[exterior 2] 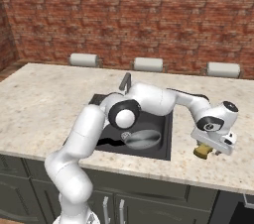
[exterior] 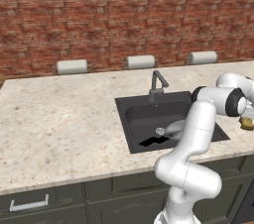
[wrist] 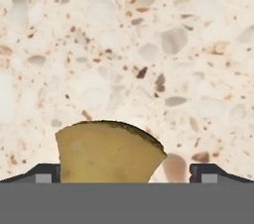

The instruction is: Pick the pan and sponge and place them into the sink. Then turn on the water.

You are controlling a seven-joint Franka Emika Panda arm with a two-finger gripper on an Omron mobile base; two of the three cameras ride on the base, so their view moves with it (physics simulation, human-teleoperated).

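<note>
The yellow-brown sponge (wrist: 106, 151) lies on the speckled counter just right of the sink. My gripper (wrist: 125, 173) is open and low over it, one fingertip (wrist: 47, 173) close to the sponge's side and the other standing clear of it. From the base, the gripper (exterior 2: 207, 149) hangs over the sponge (exterior 2: 200, 152) near the counter's front edge. The grey pan (exterior 2: 144, 139) rests inside the black sink (exterior 2: 164, 119), beside the round drain, with its black handle (exterior: 153, 141) pointing toward the front left. No stream runs from the faucet (exterior: 157, 84).
Three pale rolls, one of them (exterior: 72, 66), stand along the brick wall at the back. The counter (exterior: 59, 119) stretches wide to the left of the sink. My arm's elbow (exterior 2: 124, 114) arches over the basin.
</note>
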